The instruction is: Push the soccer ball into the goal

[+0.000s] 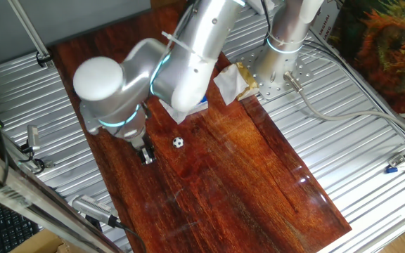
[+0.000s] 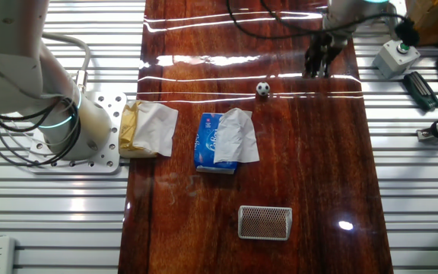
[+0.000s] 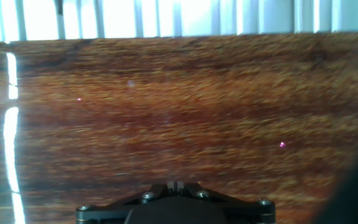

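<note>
**Push not yet begun**

Fingers of the gripper [image 2: 316, 70] look closed and hold nothing, just right of the soccer ball [image 2: 262, 89]; the goal [image 2: 265, 222] stands well apart, nearer on the surface [image 2: 318, 167]

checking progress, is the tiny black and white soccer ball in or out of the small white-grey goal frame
Out. The soccer ball sits on bare wood, well apart from the goal.
</note>
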Controlling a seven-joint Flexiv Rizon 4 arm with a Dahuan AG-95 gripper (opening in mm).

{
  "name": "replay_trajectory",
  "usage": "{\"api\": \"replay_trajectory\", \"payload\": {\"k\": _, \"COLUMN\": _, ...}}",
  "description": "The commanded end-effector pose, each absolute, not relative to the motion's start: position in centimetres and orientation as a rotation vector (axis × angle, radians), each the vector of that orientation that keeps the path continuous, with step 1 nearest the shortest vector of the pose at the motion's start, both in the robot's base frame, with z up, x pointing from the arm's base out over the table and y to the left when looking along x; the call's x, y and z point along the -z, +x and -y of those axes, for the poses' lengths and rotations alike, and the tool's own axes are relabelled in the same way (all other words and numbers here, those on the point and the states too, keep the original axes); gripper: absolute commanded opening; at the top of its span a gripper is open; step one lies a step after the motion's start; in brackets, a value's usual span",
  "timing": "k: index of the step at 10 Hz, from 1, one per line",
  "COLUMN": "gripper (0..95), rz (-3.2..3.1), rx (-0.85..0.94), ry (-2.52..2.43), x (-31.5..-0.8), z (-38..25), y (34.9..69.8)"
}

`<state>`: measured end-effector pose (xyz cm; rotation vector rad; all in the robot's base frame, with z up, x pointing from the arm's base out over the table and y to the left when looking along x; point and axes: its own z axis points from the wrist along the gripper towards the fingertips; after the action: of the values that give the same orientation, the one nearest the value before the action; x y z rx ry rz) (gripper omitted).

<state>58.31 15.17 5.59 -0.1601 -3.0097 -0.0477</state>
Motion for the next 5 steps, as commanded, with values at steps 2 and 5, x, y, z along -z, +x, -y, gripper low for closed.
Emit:
{"api": "replay_trajectory", "payload": {"k": 2, "gripper": 0.0, "rz": 3.005, "rx": 0.075, "ry": -0.191, "x": -5.53, "z": -15.36, "y": 58.29}}
{"api": "replay_trajectory", "payload": {"k": 5, "gripper": 0.0, "rz": 3.035, "rx": 0.027, "ry": -0.178, "x": -5.52, "z": -15.36, "y": 58.29}}
